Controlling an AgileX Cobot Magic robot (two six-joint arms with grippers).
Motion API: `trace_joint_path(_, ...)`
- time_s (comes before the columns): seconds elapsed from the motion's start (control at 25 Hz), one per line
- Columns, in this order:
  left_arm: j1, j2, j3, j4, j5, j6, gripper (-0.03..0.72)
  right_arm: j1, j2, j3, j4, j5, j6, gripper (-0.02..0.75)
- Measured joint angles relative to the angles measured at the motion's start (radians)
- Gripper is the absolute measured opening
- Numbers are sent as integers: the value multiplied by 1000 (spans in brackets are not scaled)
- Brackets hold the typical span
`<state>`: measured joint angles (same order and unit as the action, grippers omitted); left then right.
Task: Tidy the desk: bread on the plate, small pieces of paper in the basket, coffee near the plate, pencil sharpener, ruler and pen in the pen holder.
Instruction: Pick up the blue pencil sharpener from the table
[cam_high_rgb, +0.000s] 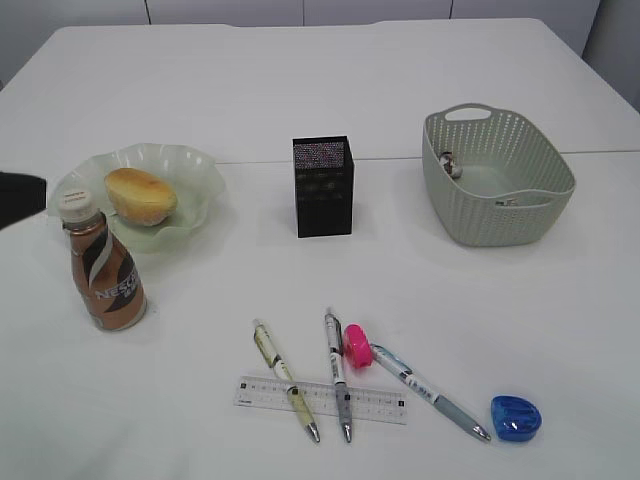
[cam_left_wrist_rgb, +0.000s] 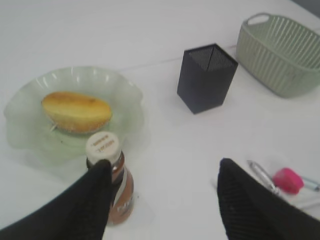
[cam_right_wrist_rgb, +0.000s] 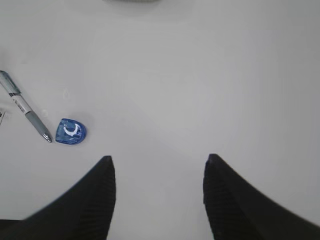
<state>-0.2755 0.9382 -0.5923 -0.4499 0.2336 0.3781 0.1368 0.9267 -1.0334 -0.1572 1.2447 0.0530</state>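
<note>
The bread (cam_high_rgb: 141, 195) lies on the pale green plate (cam_high_rgb: 196, 162). The coffee bottle (cam_high_rgb: 105, 270) stands just in front of the plate. The black mesh pen holder (cam_high_rgb: 323, 186) stands mid-table. Three pens (cam_high_rgb: 337, 372), a clear ruler (cam_high_rgb: 375, 403), a pink sharpener (cam_high_rgb: 357, 345) and a blue sharpener (cam_high_rgb: 516, 417) lie at the front. My left gripper (cam_left_wrist_rgb: 165, 165) is open, its left finger beside the bottle's cap (cam_left_wrist_rgb: 102, 146). My right gripper (cam_right_wrist_rgb: 159, 159) is open and empty over bare table, right of the blue sharpener (cam_right_wrist_rgb: 70, 131).
The green basket (cam_high_rgb: 497, 205) stands at the right with small paper pieces (cam_high_rgb: 449, 163) inside. Only a dark part of the left arm (cam_high_rgb: 20, 197) shows at the exterior view's left edge. The right arm is out of that view.
</note>
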Motion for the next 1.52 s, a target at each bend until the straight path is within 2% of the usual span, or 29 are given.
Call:
trace_joint_path(0.24,81,53,-6,161,257,-30,480,0,0,0,2,6,0,446)
trace_joint_path(0.44,142,75,-95,413,593,-247,480,0,0,0,2,8,0,446)
trace_joint_path(0.56,146,75,-196,477,791,-368,479,0,2,0,4,8,0,446)
trace_joint_path(0.68,148,75,-274,462,948,-410,479,0,26,0,27,8,11,446)
trace_joint_path(0.8,148,73,-284,442,989,-416,479,0,70,0,94,8,86,446)
trace_joint_path(1.16,148,67,-284,427,993,-426,479,0,241,0,194,6,112,446)
trace_joint_path(1.32,148,67,-284,395,996,-426,479,0,310,30,274,-55,100,446)
trace_joint_path(1.52,148,67,-284,357,996,-426,477,0,375,103,292,-108,92,446)
